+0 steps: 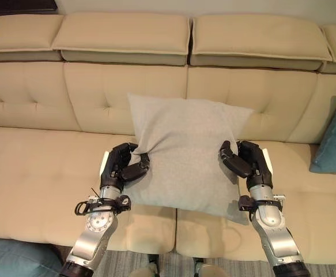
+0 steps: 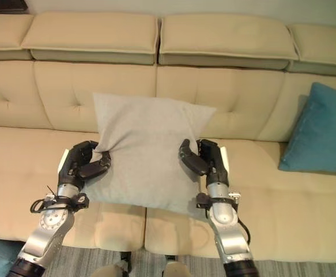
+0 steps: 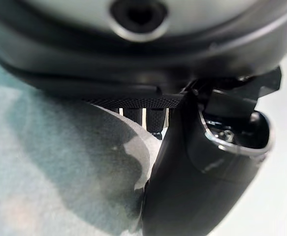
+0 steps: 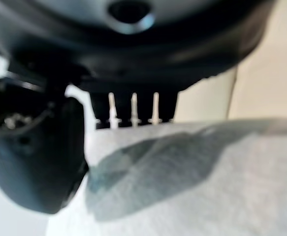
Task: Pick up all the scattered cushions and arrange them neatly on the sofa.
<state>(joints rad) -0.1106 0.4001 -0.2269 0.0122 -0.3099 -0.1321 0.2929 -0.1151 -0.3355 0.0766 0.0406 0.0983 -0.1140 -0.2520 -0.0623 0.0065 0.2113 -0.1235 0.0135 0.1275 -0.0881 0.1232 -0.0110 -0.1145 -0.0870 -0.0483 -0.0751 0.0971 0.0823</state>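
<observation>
Both robot hands are clamped on the grey cushion (image 1: 182,153): the left robot hand (image 1: 121,164) pinches its left edge between thumb and curled fingers, and the right robot hand (image 1: 245,160) grips the right edge the same way. That cushion is held tilted above the beige sofa (image 1: 35,173), in front of the backrest. Farther right, well apart, a teal cushion (image 2: 320,133) rests against the backrest.

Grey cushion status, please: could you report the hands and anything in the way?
Left hand, right hand both clamped on grey cushion. Cushion held up in front of sofa backrest. Teal cushion off right, clear.
</observation>
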